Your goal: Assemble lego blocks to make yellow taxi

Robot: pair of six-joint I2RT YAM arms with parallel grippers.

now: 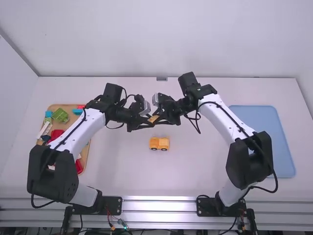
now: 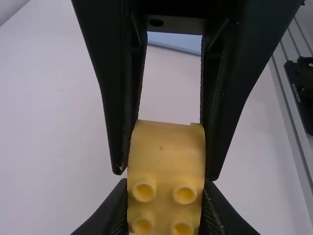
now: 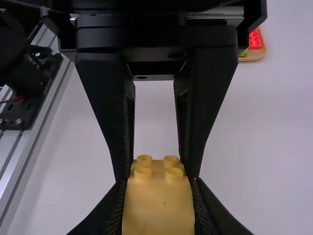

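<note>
In the high view my left gripper (image 1: 143,125) and my right gripper (image 1: 165,121) meet tip to tip above the table, with a small yellow block (image 1: 153,119) between them. The left wrist view has my left gripper (image 2: 165,213) shut on the studded end of the yellow block (image 2: 166,154); the right gripper's fingers clasp its other part. In the right wrist view my right gripper (image 3: 157,210) is shut on the same block (image 3: 157,208), whose studs lie between the left gripper's fingertips. A yellow vehicle assembly (image 1: 159,143) with dark wheels stands on the table, nearer the arm bases.
A wooden tray (image 1: 84,159) of red, green, blue and white pieces lies at the left, partly beneath the left arm. A flat light-blue tray (image 1: 264,132) lies at the right, beside the right arm. Cables loop from both arms.
</note>
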